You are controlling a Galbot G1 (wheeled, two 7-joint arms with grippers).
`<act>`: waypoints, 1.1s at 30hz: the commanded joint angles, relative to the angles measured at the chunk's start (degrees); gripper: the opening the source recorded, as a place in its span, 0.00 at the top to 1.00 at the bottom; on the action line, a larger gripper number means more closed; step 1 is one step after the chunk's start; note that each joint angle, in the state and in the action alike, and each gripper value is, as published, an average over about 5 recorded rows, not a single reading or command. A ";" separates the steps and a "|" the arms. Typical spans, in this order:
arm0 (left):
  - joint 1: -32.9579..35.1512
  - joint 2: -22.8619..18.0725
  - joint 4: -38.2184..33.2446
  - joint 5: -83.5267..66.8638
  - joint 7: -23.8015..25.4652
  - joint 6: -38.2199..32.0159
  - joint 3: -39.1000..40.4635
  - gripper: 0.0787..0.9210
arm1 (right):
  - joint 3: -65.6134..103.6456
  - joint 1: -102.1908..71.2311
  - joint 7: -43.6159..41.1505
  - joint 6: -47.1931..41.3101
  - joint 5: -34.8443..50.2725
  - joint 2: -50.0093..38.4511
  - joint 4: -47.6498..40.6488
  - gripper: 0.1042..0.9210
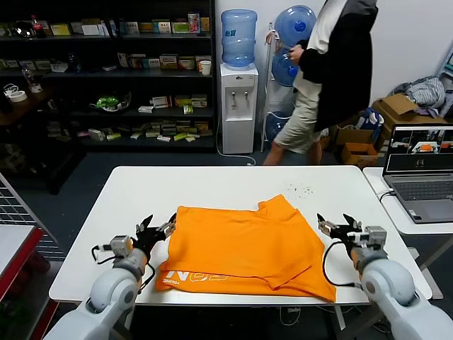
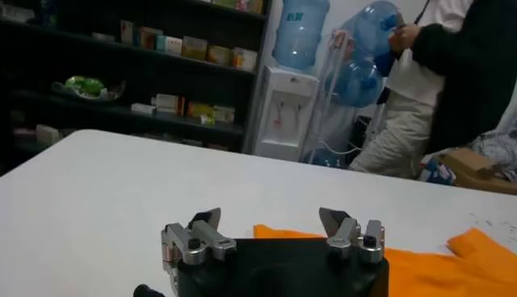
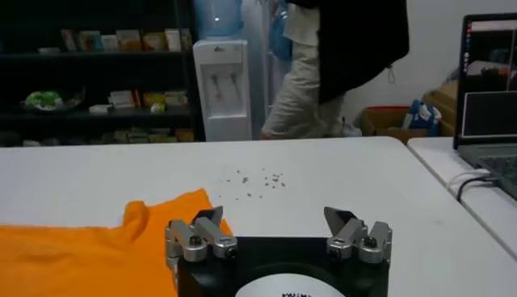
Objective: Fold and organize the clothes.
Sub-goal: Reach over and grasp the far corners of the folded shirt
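The orange T-shirt [image 1: 244,248] lies partly folded on the white table [image 1: 212,188], with pale lettering along its near left edge. It also shows in the left wrist view [image 2: 452,258] and the right wrist view [image 3: 81,254]. My left gripper [image 1: 157,228] is open and empty just beside the shirt's left edge; it also shows in the left wrist view [image 2: 271,219]. My right gripper [image 1: 335,224] is open and empty just to the right of the shirt; it also shows in the right wrist view [image 3: 275,218].
A person [image 1: 333,71] walks behind the table by a water dispenser [image 1: 237,106]. A laptop [image 1: 421,170] sits on a side table at right. Small dark specks [image 1: 306,190] lie on the table's far right. Shelves [image 1: 106,71] stand at back left.
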 commanded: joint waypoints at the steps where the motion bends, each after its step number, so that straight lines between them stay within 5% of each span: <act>1: -17.68 -3.87 21.91 -0.37 3.79 2.88 7.31 0.12 | -10.17 19.74 -0.59 -3.90 0.41 7.51 -17.77 0.12; 11: -20.80 -4.26 27.04 -1.51 5.70 6.21 9.84 0.12 | -13.15 21.72 -1.58 -6.24 0.90 9.77 -21.94 0.12; 28: -21.72 -4.41 26.03 -3.34 5.02 8.24 12.81 0.12 | -14.82 23.28 -2.99 -6.52 -0.99 12.17 -26.75 0.12; 33: -21.19 -4.08 25.10 -3.39 5.12 8.59 13.01 0.12 | -15.27 23.08 -3.25 -6.90 -1.03 12.40 -26.90 0.20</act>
